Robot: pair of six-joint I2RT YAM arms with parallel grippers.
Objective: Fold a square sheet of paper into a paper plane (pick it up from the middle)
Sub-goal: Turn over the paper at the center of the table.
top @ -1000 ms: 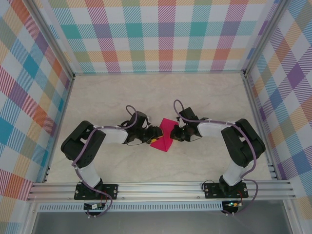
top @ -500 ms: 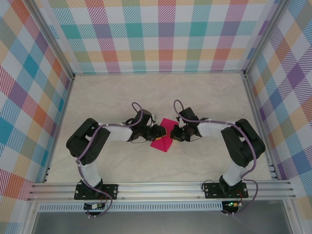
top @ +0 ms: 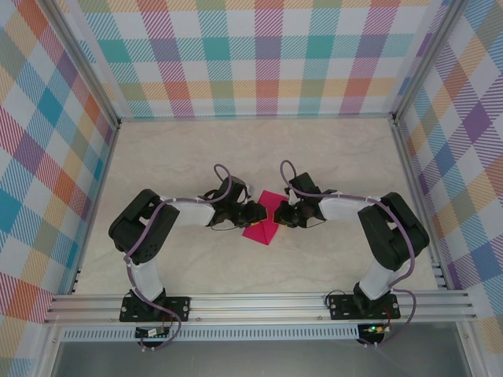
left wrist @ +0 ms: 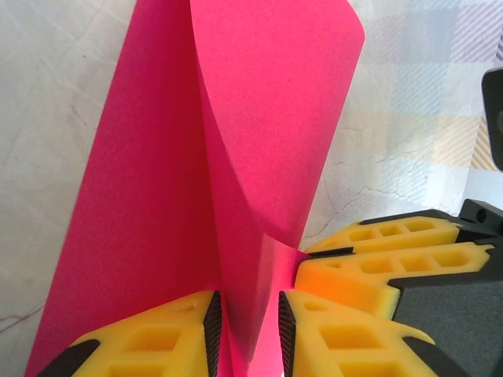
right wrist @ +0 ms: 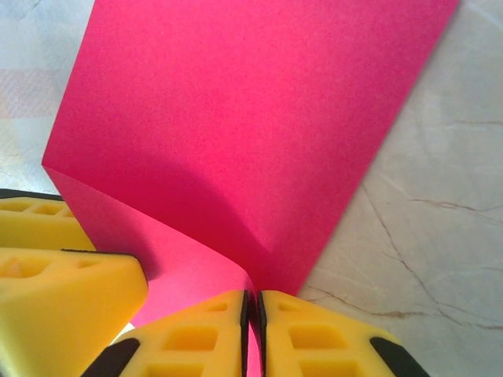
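Observation:
The square sheet of paper (top: 262, 222) is magenta-pink and lies mid-table between both grippers, bent upward. My left gripper (top: 253, 212) is at its left side. In the left wrist view a raised fold of the sheet (left wrist: 259, 141) stands between the jaws of the left gripper (left wrist: 250, 302), which are apart with a clear gap. My right gripper (top: 281, 212) is at the sheet's right edge. The right wrist view has the right gripper (right wrist: 251, 294) shut on a curled edge of the sheet (right wrist: 251, 133). The paper plane is out of view.
The pale marbled table (top: 236, 149) is walled by checked panels (top: 251, 55) at the back and sides. An aluminium rail (top: 259, 306) carrying both arm bases runs along the near edge. The two grippers' yellow fingers (left wrist: 385, 251) almost touch above the sheet.
My left arm has swung right and slightly back, bringing its gripper against the sheet, and its jaws have narrowed round the raised fold. The right arm has barely moved.

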